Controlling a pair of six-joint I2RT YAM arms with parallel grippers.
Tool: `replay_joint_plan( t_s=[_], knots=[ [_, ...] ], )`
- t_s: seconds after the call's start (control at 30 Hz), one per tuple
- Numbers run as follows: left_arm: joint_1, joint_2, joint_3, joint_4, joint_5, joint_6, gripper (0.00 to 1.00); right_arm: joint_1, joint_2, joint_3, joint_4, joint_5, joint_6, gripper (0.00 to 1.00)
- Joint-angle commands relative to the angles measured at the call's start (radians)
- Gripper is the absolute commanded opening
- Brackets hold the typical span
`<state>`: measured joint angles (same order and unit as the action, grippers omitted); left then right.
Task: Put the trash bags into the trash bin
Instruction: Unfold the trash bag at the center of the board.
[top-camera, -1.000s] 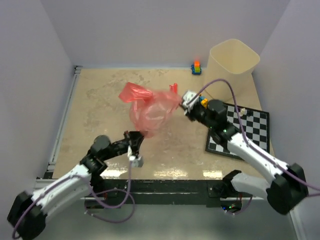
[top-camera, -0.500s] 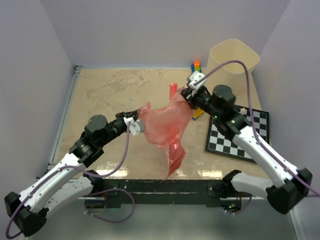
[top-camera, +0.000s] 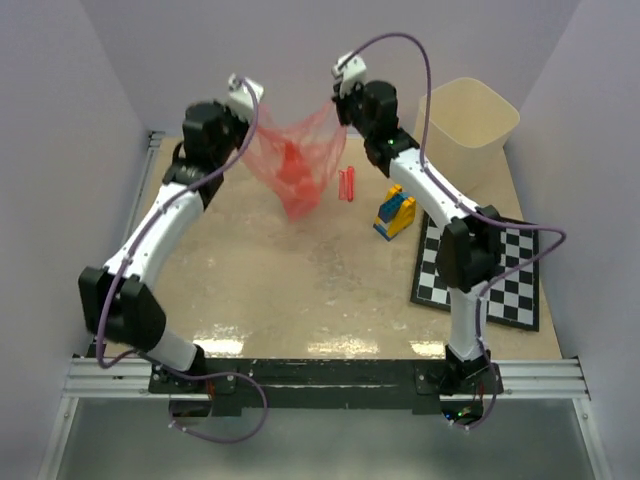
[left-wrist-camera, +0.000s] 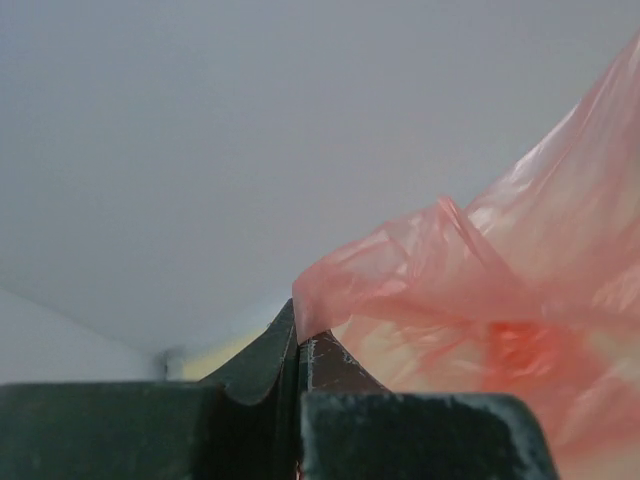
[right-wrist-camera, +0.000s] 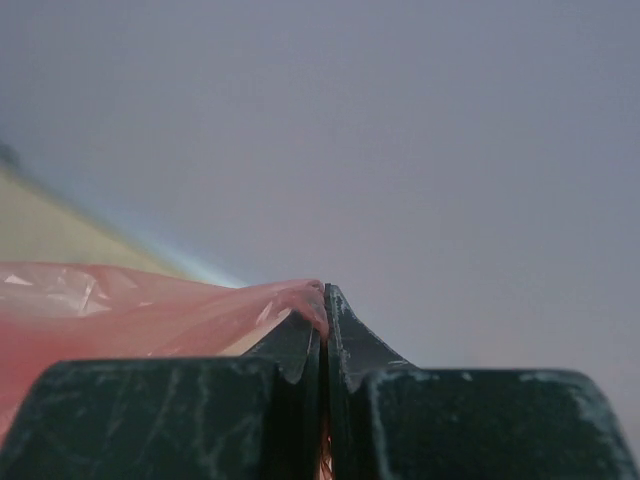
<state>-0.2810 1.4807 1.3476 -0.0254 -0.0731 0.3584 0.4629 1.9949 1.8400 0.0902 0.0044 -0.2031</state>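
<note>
A crinkly translucent red trash bag (top-camera: 295, 160) hangs stretched between my two raised grippers, high above the back of the table. My left gripper (top-camera: 256, 113) is shut on its left rim; the film (left-wrist-camera: 480, 300) shows pinched between the left pads. My right gripper (top-camera: 338, 108) is shut on the right rim; the film (right-wrist-camera: 150, 300) spreads left from the right pads. A narrow folded red strip (top-camera: 348, 184) lies on the table just right of the hanging bag. The cream-beige trash bin (top-camera: 466, 130) stands upright at the back right, to the right of the right arm.
A yellow-and-blue toy block (top-camera: 395, 213) lies on the table under the right arm. A black-and-white checkerboard (top-camera: 490, 272) lies at the right. Walls close the left, back and right sides.
Both arms have risen and swung toward the back, lifting the red bag higher and stretching it between them. The small block at the back by the bin has gone out of sight.
</note>
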Motion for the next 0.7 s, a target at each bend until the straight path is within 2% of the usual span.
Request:
replay_joint_plan(
  t_s=[0.0,0.03,0.1,0.13,0.17,0.23,0.27,0.33,0.4,0.43,0.47,0.53,0.57,0.6,0.63,0.67],
  knots=[
    [0.009,0.182,0.627,0.027,0.068,-0.108,0.00,-0.006,0.100,0.639,0.173,0.028,0.011,0.00],
    [0.008,0.225,0.775,0.027,0.129,-0.124,0.00,-0.004,0.108,0.728,0.231,0.010,0.030,0.00],
    [0.005,0.276,0.953,0.101,0.195,-0.179,0.00,0.000,0.032,0.692,0.467,-0.027,0.074,0.00],
    [0.000,0.262,0.963,0.184,0.234,-0.202,0.00,0.008,-0.028,0.589,0.631,-0.053,0.073,0.01],
    [-0.012,0.224,0.911,0.319,0.263,-0.206,0.00,0.022,-0.097,0.493,0.781,-0.070,0.050,0.01],
    [-0.079,0.123,0.655,0.624,0.288,-0.100,0.00,0.054,-0.194,0.308,0.931,-0.118,-0.034,0.01],
    [-0.122,0.083,0.537,0.777,0.321,0.025,0.00,0.066,-0.235,0.235,0.950,-0.145,-0.082,0.01],
    [-0.205,0.034,0.315,0.898,0.384,0.257,0.00,0.079,-0.293,0.040,0.976,-0.147,-0.133,0.01],
    [-0.247,-0.043,0.005,1.002,0.394,0.326,0.00,0.077,-0.352,-0.240,0.961,-0.118,-0.214,0.00],
    [-0.268,-0.124,-0.192,0.955,0.416,0.374,0.00,0.079,-0.407,-0.384,0.838,-0.063,-0.246,0.00],
    [-0.297,-0.240,-0.396,0.755,0.497,0.504,0.00,0.077,-0.486,-0.551,0.636,-0.089,-0.248,0.00],
    [-0.325,-0.638,-0.691,0.208,0.722,0.933,0.00,0.074,-0.797,-0.837,0.104,-0.301,-0.437,0.00],
    [-0.323,-0.821,-0.819,0.141,0.746,0.986,0.00,0.072,-0.973,-0.954,-0.141,-0.379,-0.475,0.00],
    [-0.323,-1.019,-0.946,0.201,0.737,0.876,0.00,0.074,-1.186,-1.023,-0.247,-0.411,-0.487,0.00],
    [-0.326,-1.157,-1.006,0.217,0.739,0.758,0.00,0.074,-1.360,-1.091,-0.282,-0.444,-0.487,0.00],
    [-0.328,-1.262,-1.028,0.167,0.778,0.726,0.00,0.074,-1.519,-1.125,-0.273,-0.454,-0.478,0.00]
  ],
)
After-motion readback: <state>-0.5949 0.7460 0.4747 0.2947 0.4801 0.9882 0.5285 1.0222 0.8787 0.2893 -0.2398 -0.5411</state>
